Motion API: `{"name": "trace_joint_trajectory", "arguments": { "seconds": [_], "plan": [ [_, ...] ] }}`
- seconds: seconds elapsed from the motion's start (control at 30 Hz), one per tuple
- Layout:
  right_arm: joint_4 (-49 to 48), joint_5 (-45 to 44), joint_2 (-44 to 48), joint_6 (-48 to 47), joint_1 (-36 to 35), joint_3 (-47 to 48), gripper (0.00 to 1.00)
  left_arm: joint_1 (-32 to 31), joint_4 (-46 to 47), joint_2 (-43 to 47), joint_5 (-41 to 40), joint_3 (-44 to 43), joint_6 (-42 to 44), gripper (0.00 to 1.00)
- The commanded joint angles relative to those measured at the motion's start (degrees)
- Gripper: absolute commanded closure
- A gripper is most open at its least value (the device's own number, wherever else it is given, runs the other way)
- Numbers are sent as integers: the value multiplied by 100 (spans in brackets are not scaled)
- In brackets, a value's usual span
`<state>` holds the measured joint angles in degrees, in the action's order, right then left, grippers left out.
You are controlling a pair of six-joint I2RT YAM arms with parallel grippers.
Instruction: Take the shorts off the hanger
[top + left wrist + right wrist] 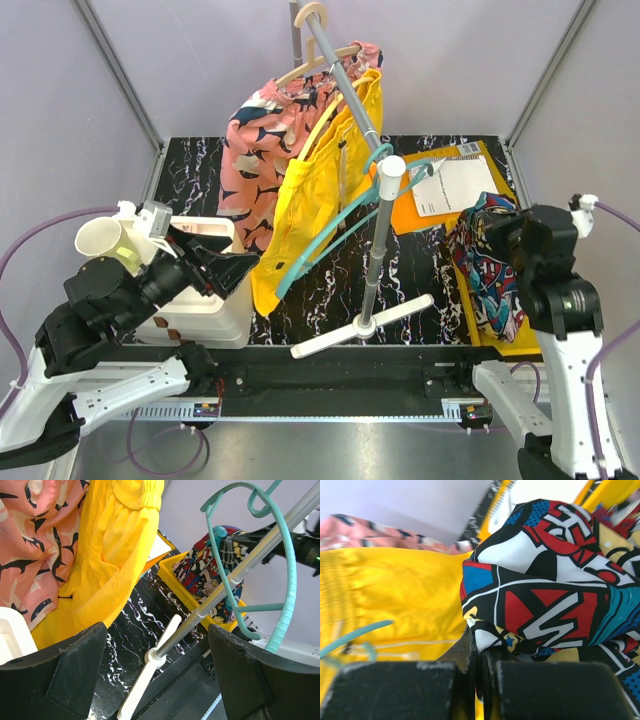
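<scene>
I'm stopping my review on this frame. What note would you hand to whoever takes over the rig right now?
Left gripper: open, empty, facing the rack.
Right gripper: shut on the comic-print shorts, at the yellow tray on the right.
Done: the comic-print shorts are off, and the teal hanger hangs bare on the rail.
Left: the yellow shorts and pink patterned shorts hang at the rail. Probably drop the comic pair first, then take those off.

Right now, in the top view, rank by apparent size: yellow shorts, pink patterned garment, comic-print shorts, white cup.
1. yellow shorts
2. pink patterned garment (partly hidden behind the yellow, so unsure)
3. comic-print shorts (bunched)
4. white cup
</scene>
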<state>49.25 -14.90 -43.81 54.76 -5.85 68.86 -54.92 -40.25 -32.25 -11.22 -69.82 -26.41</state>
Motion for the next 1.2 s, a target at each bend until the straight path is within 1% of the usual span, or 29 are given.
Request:
{"name": "trace_joint_trajectory", "arguments": {
  "seconds": [0.0,0.1,0.13,0.3,0.37,0.4,0.43,0.47,0.53,0.6,0.63,0.73,0.8,0.83,0.9,1.0,1.03,1.07,1.1,1.13,1.17],
  "plan": [
    [181,232,355,596,22,155,100,-10,193,-53,24,-119,22,15],
    [277,-3,435,545,31,40,100,-10,193,-106,50,-128,14,15],
    [312,-283,418,527,31,31,100,-10,202,-123,67,-137,13,15],
    [339,-1093,119,281,31,22,100,-10,202,-132,103,-137,-48,15],
    [330,-1629,-48,141,31,75,100,-10,210,-89,94,-119,-66,14],
    [348,-1831,-75,79,22,162,100,-10,202,-71,94,-119,-74,15],
    [331,-2242,-110,35,31,215,100,-10,193,-54,94,-111,-74,15],
    [330,-2437,-206,-166,22,303,100,-19,193,-27,85,-84,-74,14],
    [357,-2928,-407,-465,22,689,100,-10,184,-1,76,-84,-83,14],
    [618,-3299,-540,-730,22,1076,100,-10,175,-9,85,-84,-92,15],
    [707,-3631,-602,-800,22,1190,100,-10,175,-18,94,-93,-92,14],
    [770,-4072,-585,-1213,22,1314,100,-10,175,-9,94,-84,-74,15],
    [814,-4100,-576,-1319,31,1209,100,-10,175,-18,94,-102,-39,15],
    [805,-3970,-558,-1302,31,1122,100,-10,175,-27,85,-102,-39,15],
    [796,-3776,-567,-1056,31,718,100,-10,175,-36,77,-102,-13,15],
    [446,-3091,-611,-731,22,59,100,-10,175,-53,103,-154,-4,15],
    [358,-2742,-681,-634,40,-99,100,-10,167,-45,120,-163,-4,15],
    [139,-2512,-742,-381,83,-353,100,-10,167,-36,129,-181,-13,15],
    [7,-2231,-830,-326,171,-434,100,-10,158,-10,129,-181,-13,14],
    [-117,-1724,-1083,-274,276,-496,100,-19,140,8,129,-181,-30,14],
    [-335,-1492,-1242,-177,529,-592,100,-19,123,26,120,-198,-39,14]
  ]
}}
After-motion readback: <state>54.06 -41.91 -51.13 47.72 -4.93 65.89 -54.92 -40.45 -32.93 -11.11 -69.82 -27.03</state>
